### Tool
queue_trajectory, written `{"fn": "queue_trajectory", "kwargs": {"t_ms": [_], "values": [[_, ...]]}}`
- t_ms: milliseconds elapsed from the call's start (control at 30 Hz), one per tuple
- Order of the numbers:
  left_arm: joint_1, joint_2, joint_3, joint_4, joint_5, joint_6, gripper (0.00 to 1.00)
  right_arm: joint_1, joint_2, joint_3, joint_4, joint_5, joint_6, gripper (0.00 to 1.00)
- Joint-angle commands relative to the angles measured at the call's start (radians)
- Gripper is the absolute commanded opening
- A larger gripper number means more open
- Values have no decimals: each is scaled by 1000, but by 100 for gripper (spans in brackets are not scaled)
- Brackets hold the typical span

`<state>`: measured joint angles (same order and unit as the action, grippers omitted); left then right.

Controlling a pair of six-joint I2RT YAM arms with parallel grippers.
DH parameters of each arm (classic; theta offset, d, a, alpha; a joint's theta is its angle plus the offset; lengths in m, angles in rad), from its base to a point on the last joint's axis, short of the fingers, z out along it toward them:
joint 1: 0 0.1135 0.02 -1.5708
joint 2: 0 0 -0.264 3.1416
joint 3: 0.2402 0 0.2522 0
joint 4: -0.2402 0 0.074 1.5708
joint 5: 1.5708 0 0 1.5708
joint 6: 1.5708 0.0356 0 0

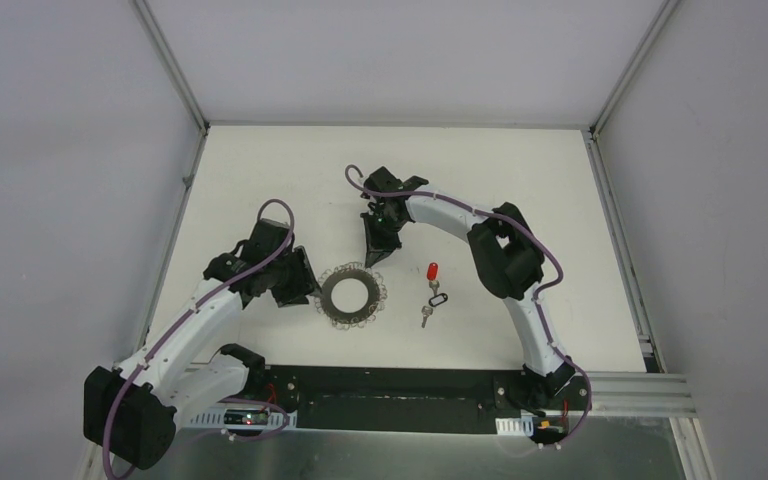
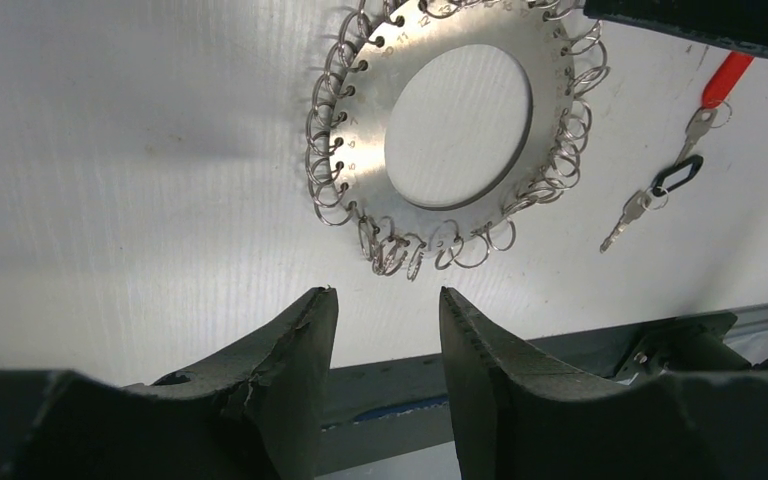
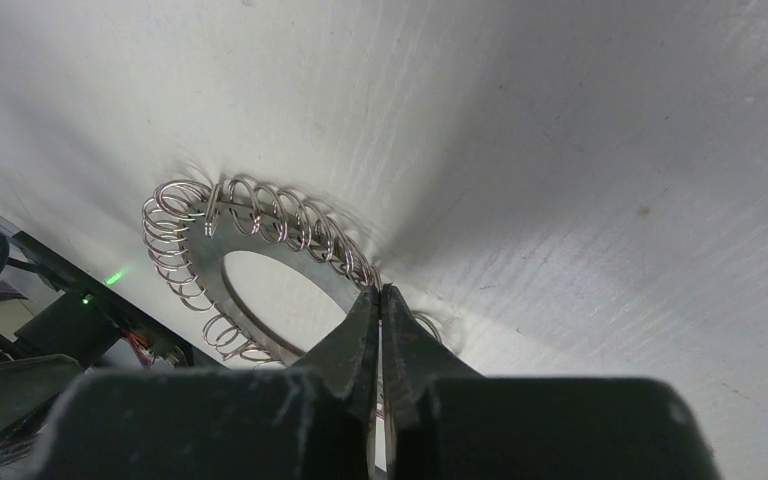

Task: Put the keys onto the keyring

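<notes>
The keyring [image 1: 339, 306] is a flat silvery ring fringed with wire loops, lying on the white table. The keys [image 1: 432, 272], one red-headed and one small silver on a dark loop, lie just right of it. My left gripper [image 1: 298, 288] sits at the ring's left side. In the left wrist view it [image 2: 385, 292] stands open and holds nothing, a short way from the keyring [image 2: 370, 160]; the red-headed key [image 2: 725, 78] shows at the upper right. My right gripper [image 1: 375, 256] is shut, with its tips [image 3: 380, 290] at the loops on the keyring's [image 3: 208, 268] far edge. No loop shows between them.
A dark rail [image 1: 390, 385] with both arm bases runs along the near table edge. The right arm's black elbow [image 1: 505, 255] hangs just right of the keys. White walls with metal frame bars [image 1: 175, 70] close in the table on three sides.
</notes>
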<state>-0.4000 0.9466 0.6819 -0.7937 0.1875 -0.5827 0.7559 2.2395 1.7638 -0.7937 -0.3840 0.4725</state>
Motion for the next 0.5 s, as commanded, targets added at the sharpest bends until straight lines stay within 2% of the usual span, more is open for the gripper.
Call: {"fn": "queue_trajectory", "kwargs": {"t_ms": [0,100,133,233,267,333,467], "values": [[-5,-26,67,1,-17,4,44,-4,-100,7,17,-23,-40,0],[-5,-27,86,0,-15,12,44,-5,-137,-22,32,-22,-63,0],[-5,-25,93,0,-14,15,44,-4,-144,-28,32,-17,-69,6],[-5,-23,105,-1,-11,20,44,-4,-147,-31,19,5,-76,34],[-5,-25,109,-2,-11,21,44,-4,-148,-33,15,8,-72,39],[-5,-24,112,-4,-9,21,44,-4,-153,-36,12,15,-59,42],[-5,-29,109,-6,-7,20,44,-4,-158,-51,11,21,-32,40]]}}
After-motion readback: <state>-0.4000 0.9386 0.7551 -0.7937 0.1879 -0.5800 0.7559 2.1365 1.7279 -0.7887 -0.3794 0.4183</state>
